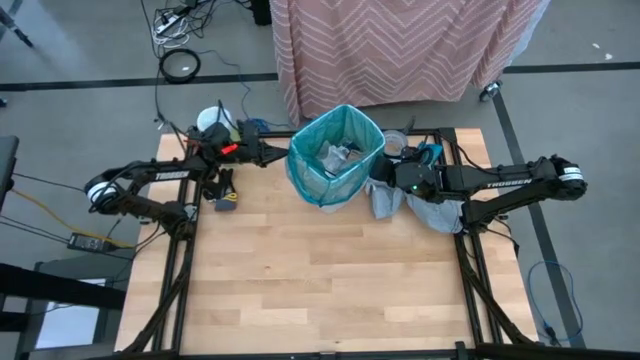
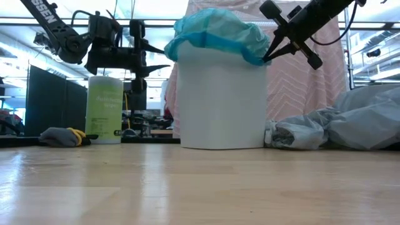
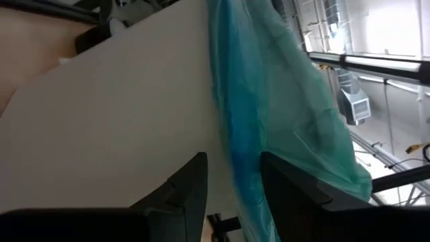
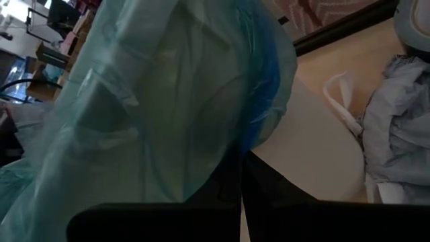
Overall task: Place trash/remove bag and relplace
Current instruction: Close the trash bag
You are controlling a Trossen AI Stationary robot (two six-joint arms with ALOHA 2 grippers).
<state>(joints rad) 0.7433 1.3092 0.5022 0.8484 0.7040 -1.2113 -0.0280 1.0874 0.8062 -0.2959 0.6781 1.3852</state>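
A white bin [image 2: 222,103] stands at the table's far middle, lined with the teal bag [image 1: 335,150], whose edge is turned down over the rim. The trash [image 1: 340,155], pale crumpled pieces, lies inside the bag. My left gripper [image 1: 278,155] is at the bin's left rim, level and open. In the left wrist view its fingers [image 3: 185,191] stand on either side of the bag's turned-down edge [image 3: 245,168]. My right gripper [image 2: 269,58] is shut on the bag at the bin's right rim. My left gripper has its open fingers on either side of the bag's turned-down edge at the bin's left rim; I cannot tell whether they touch it. My right gripper pinches the bag's turned-down edge [image 2: 259,56] between its two fingers, at the bin's right rim. It comes from the table's right, slanting down. The bag stays draped over the rim, with the bin on the table.
A pale grey plastic bag [image 1: 430,205] lies crumpled under my right arm, right of the bin. A green-labelled canister [image 2: 105,109] and a grey-and-yellow object [image 2: 62,135] sit at the far left. A pink patterned cloth [image 1: 400,45] hangs beyond the far edge. The near half is bare wood [image 1: 320,280].
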